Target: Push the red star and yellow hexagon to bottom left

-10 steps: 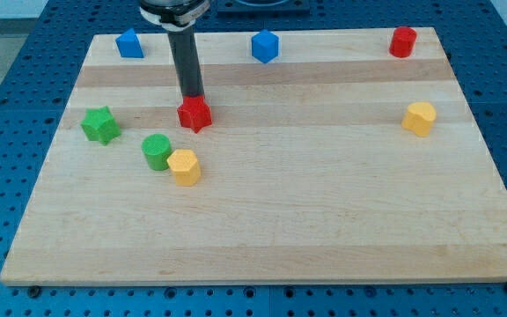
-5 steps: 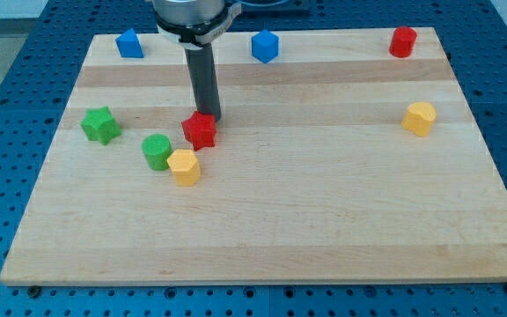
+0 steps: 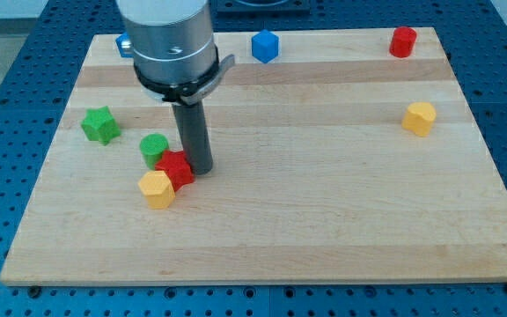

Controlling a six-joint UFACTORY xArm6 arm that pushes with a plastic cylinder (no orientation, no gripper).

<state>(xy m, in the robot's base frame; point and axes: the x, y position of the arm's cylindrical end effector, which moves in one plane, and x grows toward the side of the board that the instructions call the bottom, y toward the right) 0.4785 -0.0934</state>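
Red star (image 3: 174, 167) against my tip (image 3: 201, 169), touching yellow hexagon (image 3: 157, 188).

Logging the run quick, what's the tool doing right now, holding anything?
No gripper here: the tool is a bare rod, so it holds nothing. My tip is on the board, touching the right side of the red star, which presses against the yellow hexagon.

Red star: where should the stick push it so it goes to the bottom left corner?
Push the red star on its upper-right side, where my tip already touches it. The yellow hexagon sits against its lower-left side, so one push toward the view's bottom left should probably carry both. The green cylinder beside them may get nudged.
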